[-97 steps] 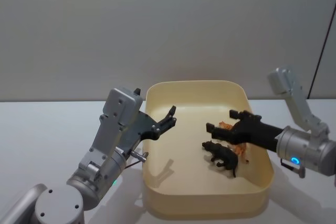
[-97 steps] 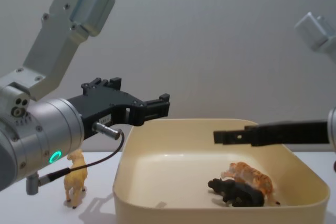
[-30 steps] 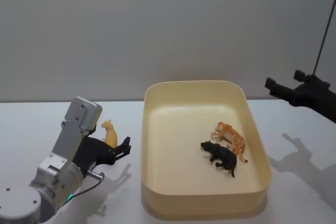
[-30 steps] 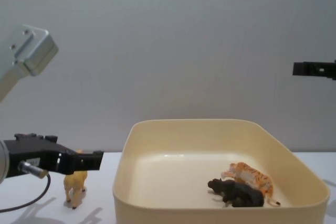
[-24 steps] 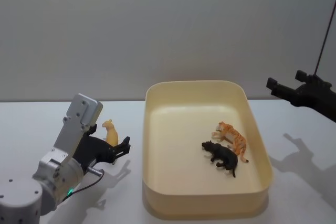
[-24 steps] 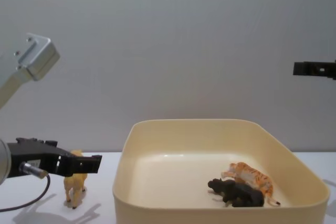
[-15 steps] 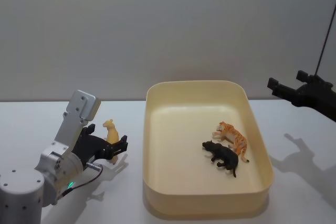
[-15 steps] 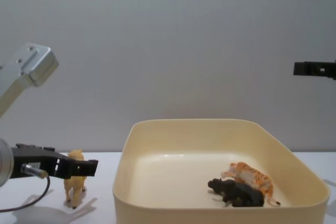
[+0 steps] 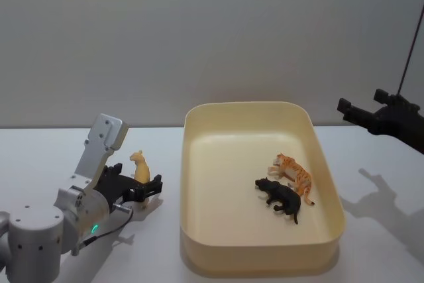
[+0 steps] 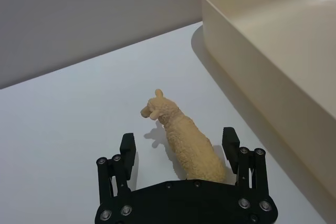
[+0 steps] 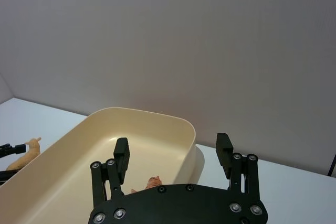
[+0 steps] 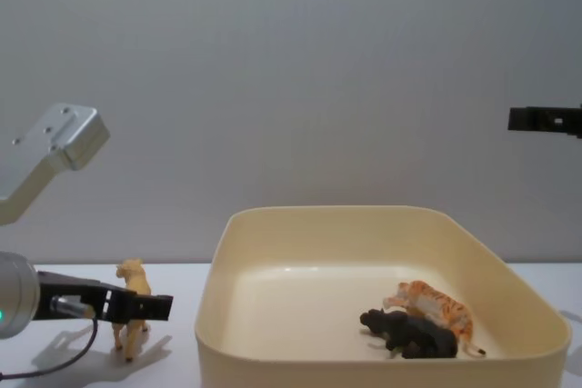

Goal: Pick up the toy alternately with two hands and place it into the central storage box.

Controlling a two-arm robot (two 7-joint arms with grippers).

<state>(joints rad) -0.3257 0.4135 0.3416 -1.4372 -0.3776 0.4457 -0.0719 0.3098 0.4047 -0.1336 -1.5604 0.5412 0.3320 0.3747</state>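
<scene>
A small yellow llama toy (image 10: pixel 185 145) stands upright on the white table, left of the central storage box (image 9: pixel 258 260). My left gripper (image 10: pixel 178 144) is low at the table and open, one finger on each side of the llama's body, with small gaps showing. From the side, the left gripper (image 12: pixel 144 306) overlaps the llama (image 12: pixel 133 275). My right gripper (image 9: pixel 363 113) hangs high at the far right, open and empty, its fingers (image 11: pixel 224 149) spread to the right of the box (image 11: pixel 94 145). An orange tiger (image 9: pixel 292 171) and a black panther (image 9: pixel 279 196) lie inside the box.
The box wall (image 10: pixel 247 72) rises close beside the left gripper's right finger. White table spreads to the left of the llama and to the right of the box (image 12: pixel 382 365). A grey wall stands behind everything.
The left arm has come down beside the box and slid forward until its open fingers flank the llama. The right gripper, over the box 3.2 s ago, now holds still up high.
</scene>
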